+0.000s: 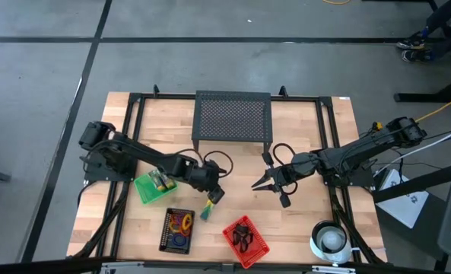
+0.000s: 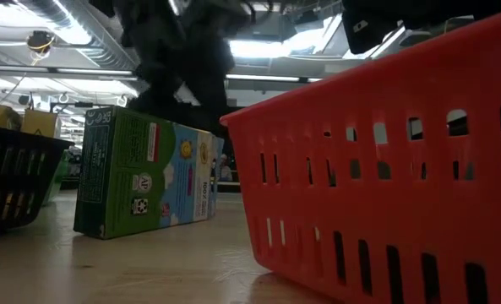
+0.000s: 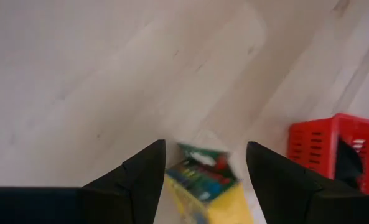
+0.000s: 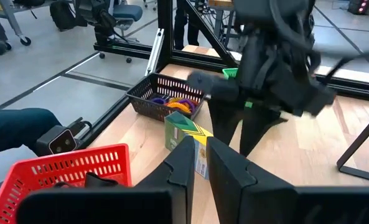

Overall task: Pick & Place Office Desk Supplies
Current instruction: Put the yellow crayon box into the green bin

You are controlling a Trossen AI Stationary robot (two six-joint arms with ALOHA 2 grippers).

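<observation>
at the bottom of the high view sit a red plastic basket [image 1: 246,242] and a black mesh tray [image 1: 177,230] of coloured rings [image 1: 183,223]. just above, a small yellow-and-green crayon box [image 1: 208,209] stands on the wooden table [image 1: 301,221], the left gripper [image 1: 217,195] released over it. centre right, the right gripper [image 1: 267,183] hovers nearly clenched, empty.

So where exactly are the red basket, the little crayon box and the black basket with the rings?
red basket [image 1: 260,245]: high view, on its right rim.
crayon box [image 2: 140,173]: low view, on its green front face.
black basket [image 4: 148,93]: right wrist view, on its near mesh wall.
</observation>
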